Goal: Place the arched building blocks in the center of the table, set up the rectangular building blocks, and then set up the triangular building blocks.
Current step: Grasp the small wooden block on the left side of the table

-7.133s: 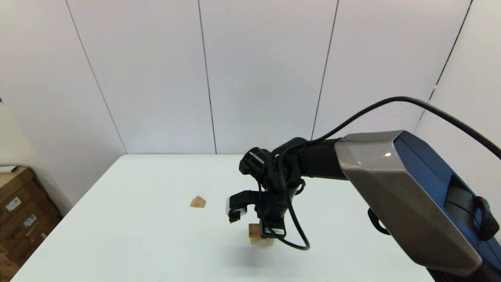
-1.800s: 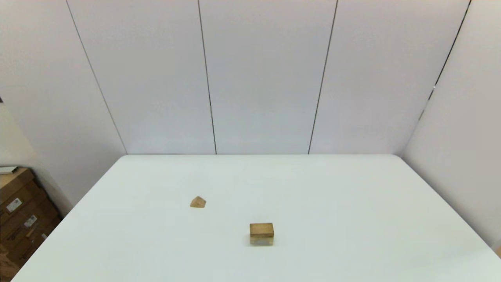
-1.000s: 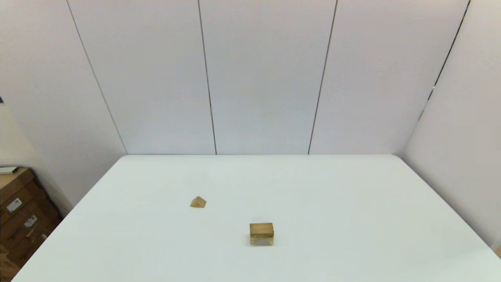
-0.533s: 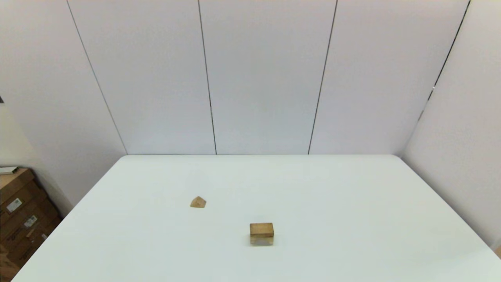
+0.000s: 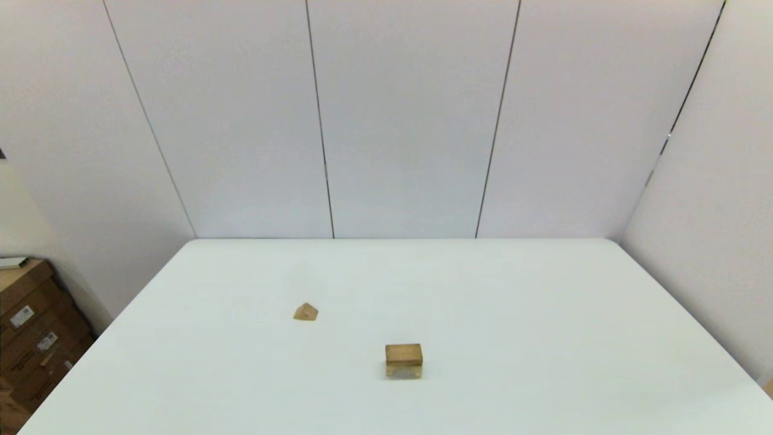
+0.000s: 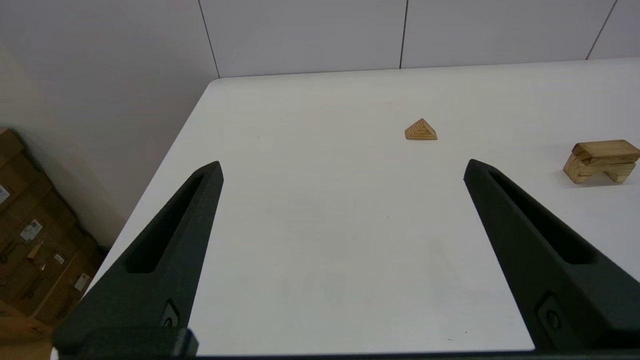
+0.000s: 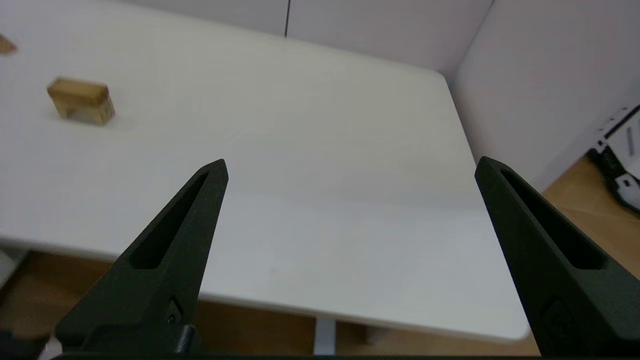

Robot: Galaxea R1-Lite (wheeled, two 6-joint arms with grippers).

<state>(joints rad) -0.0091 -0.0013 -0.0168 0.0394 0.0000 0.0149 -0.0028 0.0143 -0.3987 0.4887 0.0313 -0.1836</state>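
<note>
Near the middle of the table, a little toward the robot, stands the arch block with its hollow facing down, and the flat oblong block lies across its top, touching it – the left wrist view shows the two as a neat stack, edges roughly in line. So the first two steps look done, judging by how the pieces sit. Left to do: the triangle block, which rests alone on the bare tabletop, well apart from the stack, off to its left and farther from the robot, peak up. It looks untouched and not yet on the stack. Both arms are pulled back and out of the head view. The left gripper hangs over the near left part of the table, fingers spread wide and holding nothing – the triangle block lies ahead of it, between the lines of its two fingers but some way off. The right gripper sits back beyond the table's near right edge, also spread wide and empty. My guess is that the left arm is the better placed for the last piece; nothing stands between it and the triangle.
</note>
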